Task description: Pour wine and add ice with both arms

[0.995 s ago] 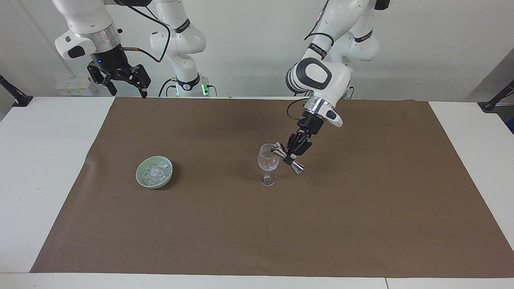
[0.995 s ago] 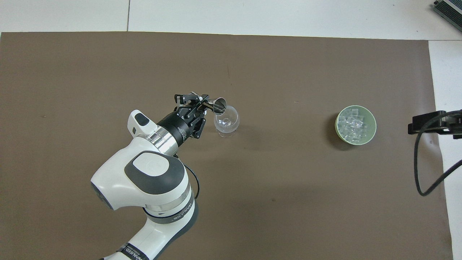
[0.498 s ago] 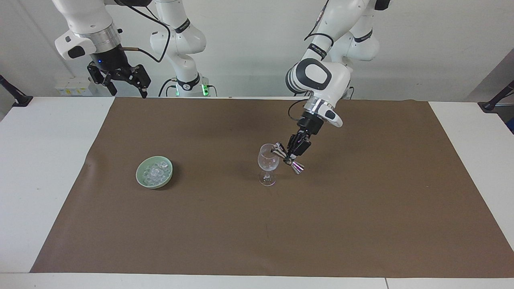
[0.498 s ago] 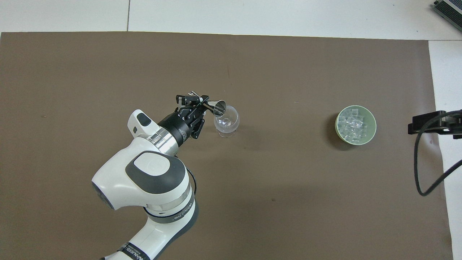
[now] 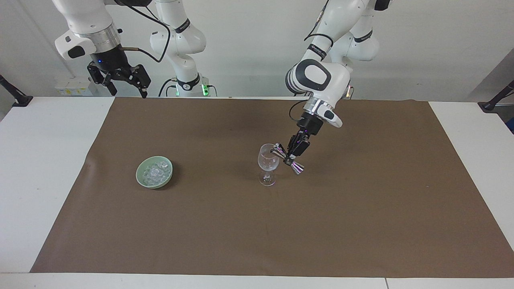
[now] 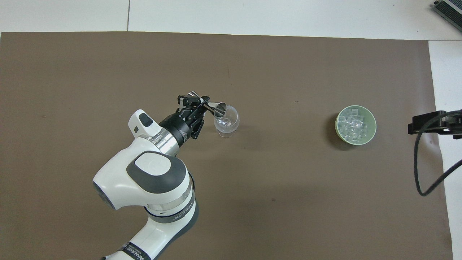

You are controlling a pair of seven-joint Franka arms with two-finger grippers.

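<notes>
We observe 2 white arms at the bench [image 5: 48,168], which carries a brown mat [image 5: 361,208]; the left hand [image 5: 290,157] is clenched on a double-ended metal jigger [image 5: 287,157], gripping it at its narrow waist; the jigger is tilted, with 1 cone resting over the rim of the wine glass [image 5: 268,163] and the other cone pointing down and away from the glass; in the overhead view the open mouth of the jigger [image 6: 218,107] sits at the edge of the wine glass [image 6: 226,125]; the wine glass stands upright on the mat, near its middle; the ice [image 5: 154,172] lies piled in a pale green bowl [image 5: 141,178], which rests on the mat toward the right arm's end of the bench, well apart from the wine glass; in the overhead view the ice [image 6: 353,124] fills most of the bowl [image 6: 373,127]; the right hand [image 5: 125,85] is released, its fingers spread, and it waits raised above the bench at that same end.
</notes>
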